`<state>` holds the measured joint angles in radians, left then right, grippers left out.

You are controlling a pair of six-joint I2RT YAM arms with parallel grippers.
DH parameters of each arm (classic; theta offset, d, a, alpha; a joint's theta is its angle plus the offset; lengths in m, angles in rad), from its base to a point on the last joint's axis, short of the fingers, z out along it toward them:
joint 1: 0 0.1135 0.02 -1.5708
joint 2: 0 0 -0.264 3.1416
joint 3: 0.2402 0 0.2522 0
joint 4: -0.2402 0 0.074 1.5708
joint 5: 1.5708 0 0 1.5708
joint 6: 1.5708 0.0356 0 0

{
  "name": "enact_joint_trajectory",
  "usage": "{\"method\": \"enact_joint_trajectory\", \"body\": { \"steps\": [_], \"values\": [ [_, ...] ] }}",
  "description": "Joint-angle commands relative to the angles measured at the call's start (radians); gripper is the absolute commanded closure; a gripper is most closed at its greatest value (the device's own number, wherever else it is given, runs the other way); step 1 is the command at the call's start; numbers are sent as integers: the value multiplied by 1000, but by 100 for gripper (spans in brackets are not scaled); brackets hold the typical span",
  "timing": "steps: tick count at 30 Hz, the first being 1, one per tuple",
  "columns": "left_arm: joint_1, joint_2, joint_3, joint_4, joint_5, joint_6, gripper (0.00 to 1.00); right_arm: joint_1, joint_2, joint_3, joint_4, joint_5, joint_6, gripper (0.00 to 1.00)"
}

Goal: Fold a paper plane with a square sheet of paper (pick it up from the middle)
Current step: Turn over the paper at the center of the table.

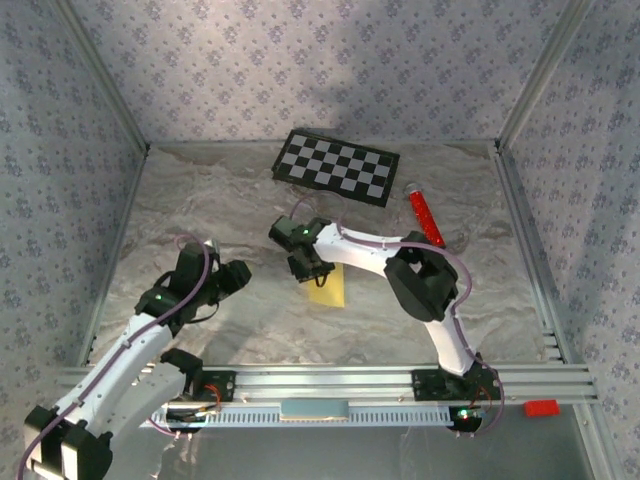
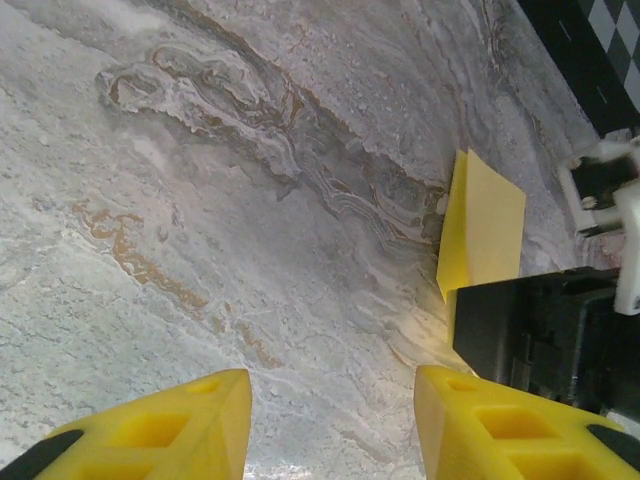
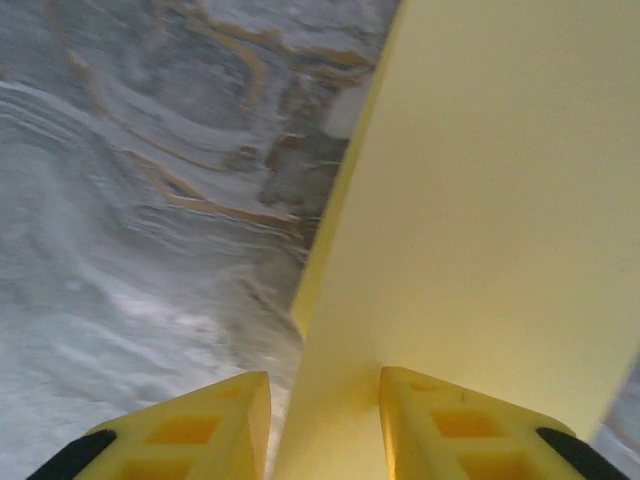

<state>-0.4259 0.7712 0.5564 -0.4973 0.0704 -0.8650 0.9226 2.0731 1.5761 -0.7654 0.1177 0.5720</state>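
A marble-patterned table sits inside a booth with floral papered walls, two white and black robot arms bolted at its near edge. Near the middle of the table lies the sheet of yellow paper, small and already folded: seen from the left wrist, the paper lies with one flap raised off the surface along a crease. The right arm bends in from the near right and points its gripper down at the far end of the paper. From the right wrist, the right gripper has its yellow fingers standing a little apart, straddling a folded edge of the paper, which runs up between them; the gap is wider than the thin paper, so they are not pinching it. The left arm reaches in from the near left, its gripper to the left of the paper and apart from it. From its own wrist, the left gripper is partly open above bare table, with nothing between its fingers. At the far side of the table lies a black-and-white checkerboard panel, and just to its right a red tube, both well apart from the paper.
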Motion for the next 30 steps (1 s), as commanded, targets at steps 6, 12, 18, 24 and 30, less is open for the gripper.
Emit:
{"method": "enact_joint_trajectory", "body": {
  "steps": [6,12,18,24,30],
  "values": [
    [4,93,8,66,97,-5,53,-137,-287,-290,345,-295,47,57],
    [3,233,38,164,205,-6,55,-316,-397,-605,635,-522,199,77],
    [-16,352,72,254,263,-21,57,-400,-403,-725,747,-646,227,91],
    [-73,460,110,301,273,-40,58,-416,-354,-733,781,-699,214,92],
    [-104,553,126,373,297,-73,58,-439,-269,-741,806,-754,200,94]
  ]
}}
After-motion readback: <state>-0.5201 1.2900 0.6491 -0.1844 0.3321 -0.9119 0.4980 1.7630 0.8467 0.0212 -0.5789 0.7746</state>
